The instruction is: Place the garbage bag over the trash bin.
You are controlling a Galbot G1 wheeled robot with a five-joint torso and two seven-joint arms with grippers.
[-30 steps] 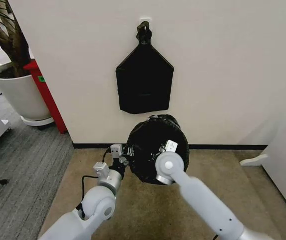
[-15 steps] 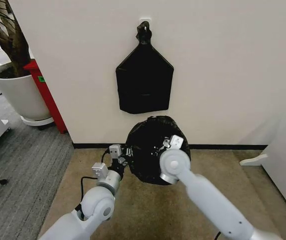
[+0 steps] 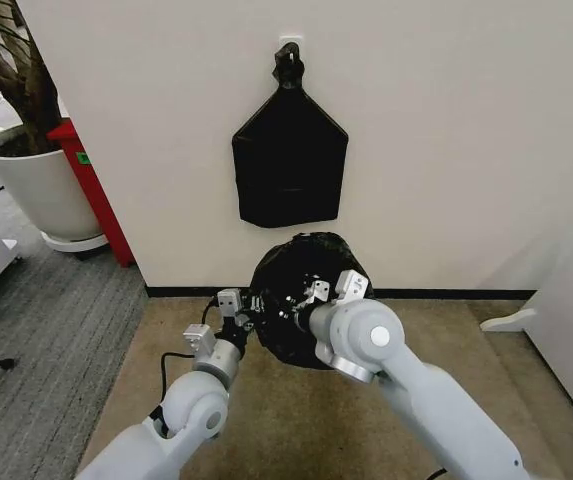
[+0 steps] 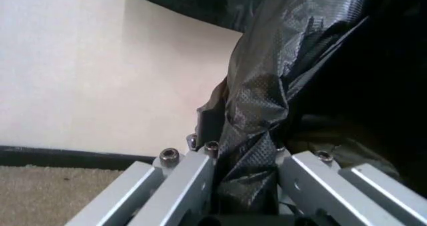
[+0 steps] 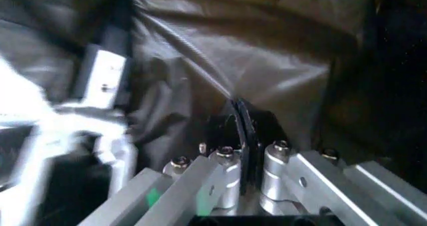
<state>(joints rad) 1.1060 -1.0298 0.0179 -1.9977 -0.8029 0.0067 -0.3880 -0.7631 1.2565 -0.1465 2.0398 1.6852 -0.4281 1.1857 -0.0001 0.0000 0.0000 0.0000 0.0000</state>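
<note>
At the far left of the head view, a large white plant pot (image 3: pixel 34 185) holding a tree stands on grey carpet, with a red panel (image 3: pixel 94 190) leaning just beside it against a cream wall (image 3: pixel 446 150). On that wall hangs a flat black bundle (image 3: pixel 289 165) with a knotted top.

Below the bundle, on tan carpet close to the black baseboard, sits the garbage bag (image 3: pixel 301 285), a crinkled, glossy black mass with its round mouth facing the camera. It appears to be draped over the trash bin, though the bin itself is hidden beneath the plastic and cannot be made out.

The left gripper (image 3: pixel 247 309) sits at the bag's left edge. In the left wrist view its two silver fingers (image 4: pixel 180 178) are pressed together on a fold of the black plastic, holding it tight.

The right gripper (image 3: pixel 306 297) reaches in over the bag's mouth, its rounded white wrist in front. In the right wrist view its jaws are brought nearly together, with a thin dark strip between them, probably an edge of the bag, though the blur makes this uncertain.
</note>
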